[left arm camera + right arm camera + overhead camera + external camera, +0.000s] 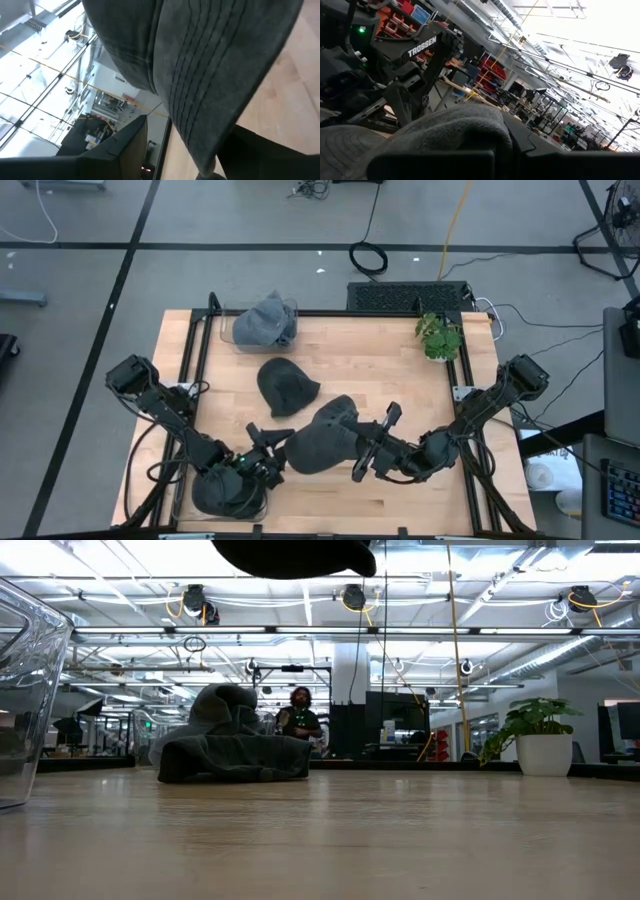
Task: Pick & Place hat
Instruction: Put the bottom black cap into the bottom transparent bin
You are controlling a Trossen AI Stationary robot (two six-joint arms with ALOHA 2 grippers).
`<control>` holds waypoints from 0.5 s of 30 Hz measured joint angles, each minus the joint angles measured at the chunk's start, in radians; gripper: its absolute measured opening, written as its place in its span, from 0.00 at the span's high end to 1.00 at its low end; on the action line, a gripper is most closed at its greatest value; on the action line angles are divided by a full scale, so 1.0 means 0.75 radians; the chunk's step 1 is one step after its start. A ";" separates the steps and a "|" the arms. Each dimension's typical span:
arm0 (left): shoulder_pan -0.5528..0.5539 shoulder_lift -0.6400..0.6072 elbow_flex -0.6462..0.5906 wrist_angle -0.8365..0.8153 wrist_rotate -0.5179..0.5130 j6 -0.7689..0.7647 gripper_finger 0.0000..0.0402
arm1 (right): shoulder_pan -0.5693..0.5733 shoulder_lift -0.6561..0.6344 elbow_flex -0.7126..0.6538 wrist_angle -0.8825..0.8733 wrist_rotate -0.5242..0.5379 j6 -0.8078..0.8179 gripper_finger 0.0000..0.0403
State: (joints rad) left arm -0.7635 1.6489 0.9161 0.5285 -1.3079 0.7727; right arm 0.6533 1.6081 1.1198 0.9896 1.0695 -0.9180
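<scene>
Landmark: the potted plant (438,337) at the table's far right edge; every place below is given from it
Held hat: a dark grey hat (325,442) hangs in the air between the two arms, well away from the plant toward the near middle of the table (400,375); in the low view only its underside shows at the top edge, clear of the wood
Left gripper: left gripper (272,446) is at the held hat's side farthest from the plant, fingers parted and set around the stitched brim
Right gripper: right gripper (372,450) is at the hat's side nearer the plant, fingers pressed together on a fold of the fabric
Second hat: another dark hat (287,386) lies flat on the wood, between the held one and the far edge
Bin: a clear bin (262,326) at the far edge, well across from the plant, holds a lighter grey hat (268,319)
Near corner: a dark rounded heap (228,492) under the left arm, farthest from the plant; I cannot tell what it is
Step in hand: the handover, by my reading, with the hat lifted and held by the right gripper alone
Next move: likely close the left gripper on the brim and let go with the right, so the hat changes hands
</scene>
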 joint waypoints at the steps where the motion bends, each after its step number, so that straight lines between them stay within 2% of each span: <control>1: 0.000 0.000 0.000 0.000 0.000 -0.001 0.44 | -0.001 0.000 0.000 0.000 0.000 0.000 1.00; 15: 0.003 0.000 0.000 -0.001 0.002 -0.021 0.44 | -0.001 0.000 0.000 0.000 0.003 -0.013 1.00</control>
State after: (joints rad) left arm -0.7616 1.6489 0.9161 0.5282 -1.3067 0.7566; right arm 0.6529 1.6081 1.1198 0.9897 1.0714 -0.9276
